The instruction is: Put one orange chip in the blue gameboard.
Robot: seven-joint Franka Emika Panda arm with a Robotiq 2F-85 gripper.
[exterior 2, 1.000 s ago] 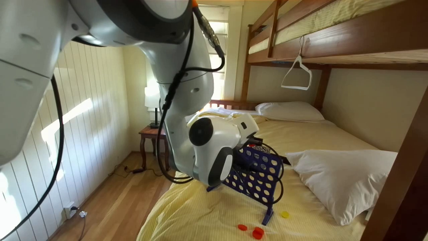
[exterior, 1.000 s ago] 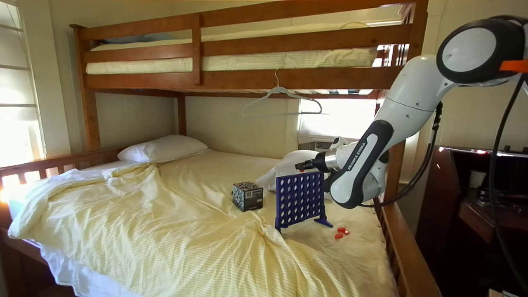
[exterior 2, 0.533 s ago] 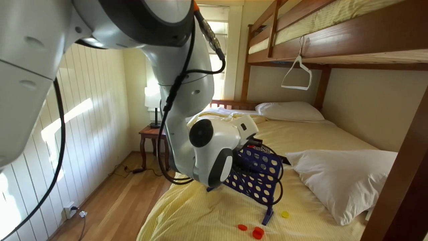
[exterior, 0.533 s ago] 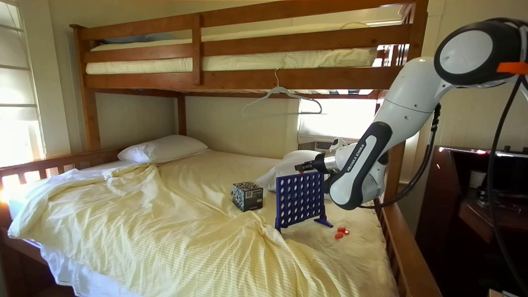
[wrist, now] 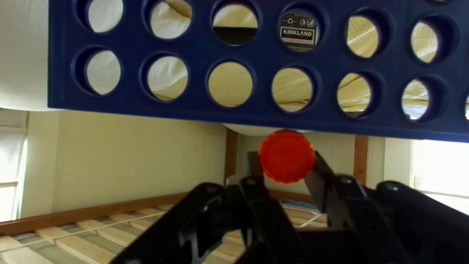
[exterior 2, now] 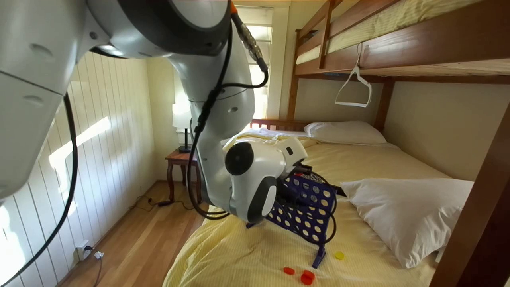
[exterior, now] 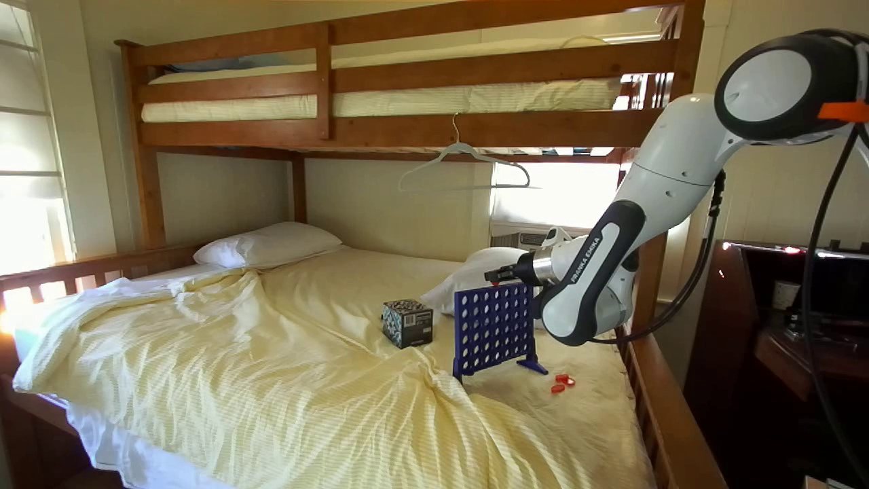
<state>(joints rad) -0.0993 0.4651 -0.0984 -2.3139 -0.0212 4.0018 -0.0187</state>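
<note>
1. My pincer (wrist: 285, 158) pinches the red-orange chip (wrist: 286, 156) just above the blue gameboard (wrist: 262, 55).
2. My lower-bunk worktop (exterior: 387, 272), rumpled with yellow bedding (exterior: 258, 394), carries that gameboard upright.
3. A hanger (exterior: 459, 147) dangles from the upper bunk (exterior: 394, 132).

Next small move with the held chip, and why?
Probably lower the chip slightly before opening the fingers: they grip it at the top edge of the blue board, seemingly in line with a column, but it isn't down inside yet. Depth alignment is unclear.
</note>
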